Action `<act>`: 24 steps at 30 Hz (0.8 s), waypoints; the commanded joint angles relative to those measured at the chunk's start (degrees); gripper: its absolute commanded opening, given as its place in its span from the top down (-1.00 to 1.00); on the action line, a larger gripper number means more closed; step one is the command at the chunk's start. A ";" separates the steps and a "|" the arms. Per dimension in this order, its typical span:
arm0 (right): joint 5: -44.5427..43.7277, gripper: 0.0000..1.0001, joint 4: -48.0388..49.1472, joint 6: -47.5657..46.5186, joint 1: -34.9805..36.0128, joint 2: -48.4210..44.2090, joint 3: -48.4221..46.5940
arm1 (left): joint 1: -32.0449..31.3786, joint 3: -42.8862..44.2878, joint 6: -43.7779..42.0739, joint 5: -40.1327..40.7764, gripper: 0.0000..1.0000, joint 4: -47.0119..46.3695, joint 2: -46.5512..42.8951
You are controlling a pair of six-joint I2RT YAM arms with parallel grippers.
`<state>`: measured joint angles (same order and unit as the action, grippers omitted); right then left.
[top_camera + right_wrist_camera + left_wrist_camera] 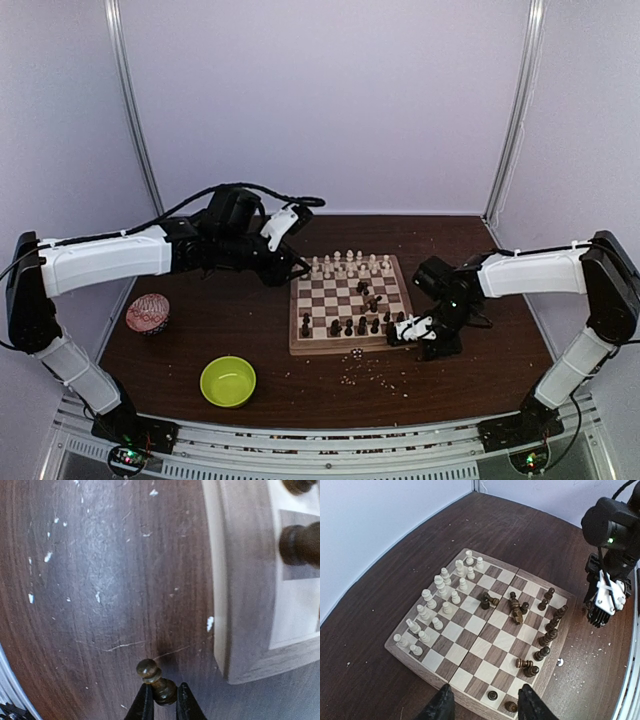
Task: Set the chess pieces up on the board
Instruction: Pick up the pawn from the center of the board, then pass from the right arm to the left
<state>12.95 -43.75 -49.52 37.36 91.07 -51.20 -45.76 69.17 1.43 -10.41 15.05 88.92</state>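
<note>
Right end effector (162,695) clamped on a dark chess piece (152,677) over the tabletop (100,590), just off the board (235,580) corner. Left end effector (482,705) released, empty, above the board edge. Cream pieces (440,600) stand in rows.

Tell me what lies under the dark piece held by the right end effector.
Bare tabletop with pale crumbs, beside the rim of the board. The fingers of the right end effector cover the base of the dark piece, so whether it touches the table is hidden.
</note>
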 commanded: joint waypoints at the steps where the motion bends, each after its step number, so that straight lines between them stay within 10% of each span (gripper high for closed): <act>1: 9.13 0.76 -5.54 4.10 -2.91 -3.03 -5.21 | -0.21 -1.95 -0.64 -2.60 0.08 -5.09 -1.34; 24: 34.17 0.75 -8.61 23.79 -4.74 2.45 -29.53 | -7.54 -2.14 2.02 -15.29 0.10 -22.49 6.47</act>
<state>43.31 -50.72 -28.18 32.97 92.58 -78.85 -52.86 66.87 0.97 -21.96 0.43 93.19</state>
